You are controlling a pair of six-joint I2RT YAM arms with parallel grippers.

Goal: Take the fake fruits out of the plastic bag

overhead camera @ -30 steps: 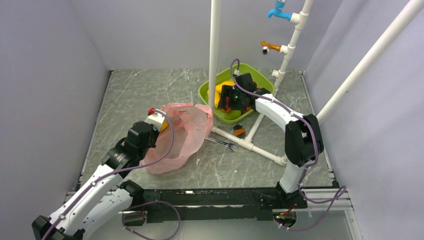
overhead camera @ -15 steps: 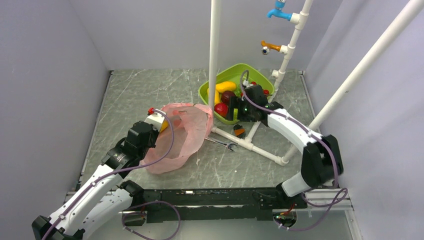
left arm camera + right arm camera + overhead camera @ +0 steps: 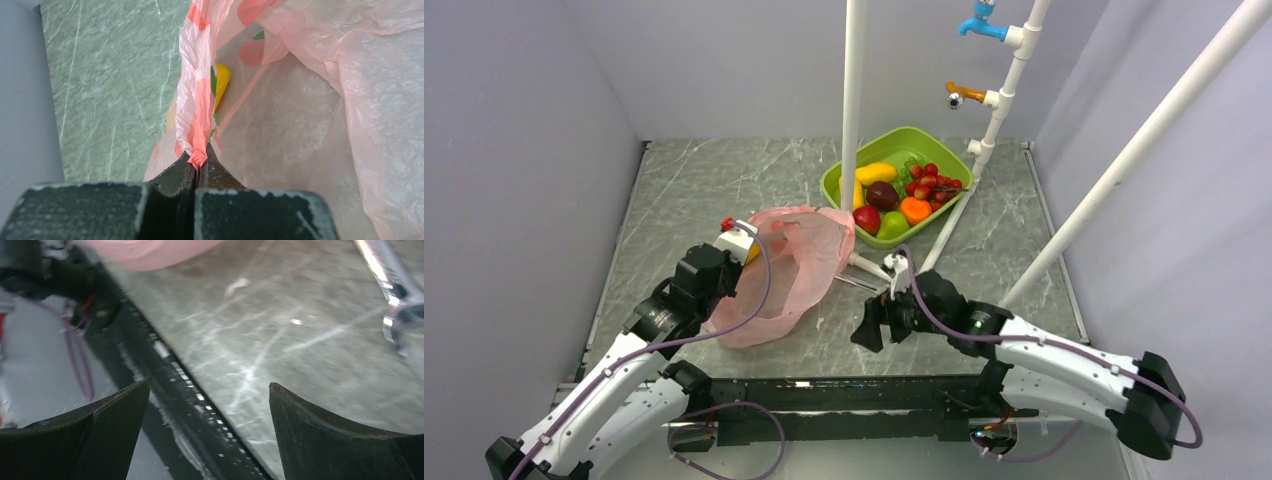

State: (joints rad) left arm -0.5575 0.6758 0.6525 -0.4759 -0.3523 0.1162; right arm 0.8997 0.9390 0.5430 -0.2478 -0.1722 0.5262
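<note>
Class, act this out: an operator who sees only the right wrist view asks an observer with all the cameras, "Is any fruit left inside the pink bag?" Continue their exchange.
Observer: Yes. The left wrist view shows a yellow fruit inside the plastic bag.
Operator: Is anything holding the bag's mouth?
Observer: The left gripper has its fingers shut on the bag's rim.
Operator: Where are the other fruits?
Observer: In the green tub at the far side of the table, the red grape cluster among them.
</note>
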